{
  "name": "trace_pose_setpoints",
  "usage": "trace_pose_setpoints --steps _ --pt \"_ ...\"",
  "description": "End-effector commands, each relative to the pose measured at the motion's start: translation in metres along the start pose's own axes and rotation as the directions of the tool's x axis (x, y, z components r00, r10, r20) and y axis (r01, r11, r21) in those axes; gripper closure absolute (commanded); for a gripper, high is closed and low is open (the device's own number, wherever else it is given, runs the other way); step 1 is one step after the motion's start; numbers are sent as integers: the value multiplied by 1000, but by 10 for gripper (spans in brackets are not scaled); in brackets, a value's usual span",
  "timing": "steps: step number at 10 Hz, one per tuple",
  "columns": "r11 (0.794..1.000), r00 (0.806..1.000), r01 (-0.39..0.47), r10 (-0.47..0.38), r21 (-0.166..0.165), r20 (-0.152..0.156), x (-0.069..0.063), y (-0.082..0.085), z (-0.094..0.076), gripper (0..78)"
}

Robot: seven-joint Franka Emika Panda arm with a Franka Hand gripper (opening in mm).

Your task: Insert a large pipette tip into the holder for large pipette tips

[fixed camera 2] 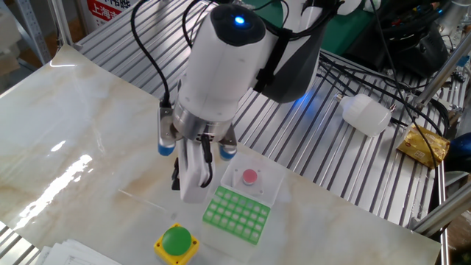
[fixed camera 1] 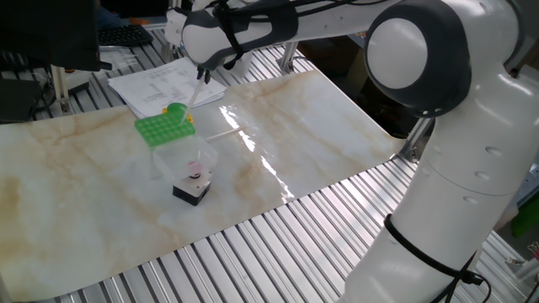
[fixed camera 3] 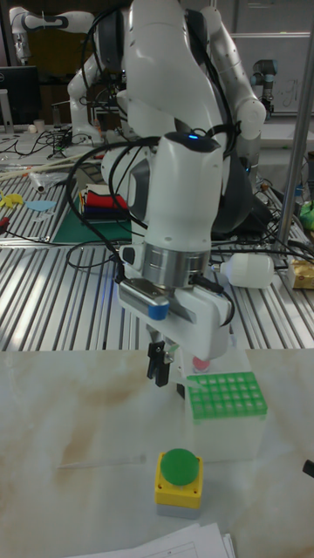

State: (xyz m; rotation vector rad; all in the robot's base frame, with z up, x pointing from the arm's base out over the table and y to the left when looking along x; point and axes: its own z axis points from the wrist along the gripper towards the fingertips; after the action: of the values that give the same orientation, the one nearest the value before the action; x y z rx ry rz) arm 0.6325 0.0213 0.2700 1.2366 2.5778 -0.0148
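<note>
Arm reached across the table [fixed camera 1: 320, 135] from the near right, wrist bent downward, gripper [fixed camera 1: 200, 74] pointing at the surface just above and beside the green rack [fixed camera 1: 160, 128]. In the tall fixed view, dark fingers [fixed camera 3: 160, 359] hanging close together, just left of the rack's near corner and clear of the table. Fingers nearly closed, pinching the upper end of the large pipette tip [fixed camera 1: 194, 93]. Tip slanted, not vertical, lower end close to the rack's far edge and to the green-and-yellow knob [fixed camera 1: 177, 110]. Whether the point has entered a hole: cannot tell. Hidden behind the white gripper body in the other fixed view.

Count as follows:
- Pipette tips: two. One in the gripper; second tip [fixed camera 1: 221, 133] lying flat on the table, apart from the rack.
- Racks: one, upright, grid of holes facing up.
- Knobs: one, just beside the rack.
- Black box with red button [fixed camera 1: 191, 187]: one, near the rack, on the side opposite the knob.
- Paper sheets [fixed camera 1: 164, 82]: a small stack at the table's edge, number unclear.
</note>
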Motion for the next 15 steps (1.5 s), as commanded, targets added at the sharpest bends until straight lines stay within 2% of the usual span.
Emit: trace_pose_setpoints --steps 1,6,7,8,9,10,11,14,15 --pt "1000 1000 -6 6 -1 3 2 0 0 764" --pt "1000 1000 0 0 0 7 2 0 0 764" --pt "1000 1000 19 -19 8 -14 2 0 0 764" --pt "1000 999 17 -18 -2 -50 2 0 0 764" --pt "1000 997 29 -28 7 -77 2 0 0 764" --pt "999 994 46 -44 13 -100 2 0 0 764" --pt "999 993 53 -52 11 -109 2 0 0 764" --pt "997 992 75 -74 4 -99 2 0 0 764" --pt "997 993 78 -78 -1 -83 2 0 0 764"
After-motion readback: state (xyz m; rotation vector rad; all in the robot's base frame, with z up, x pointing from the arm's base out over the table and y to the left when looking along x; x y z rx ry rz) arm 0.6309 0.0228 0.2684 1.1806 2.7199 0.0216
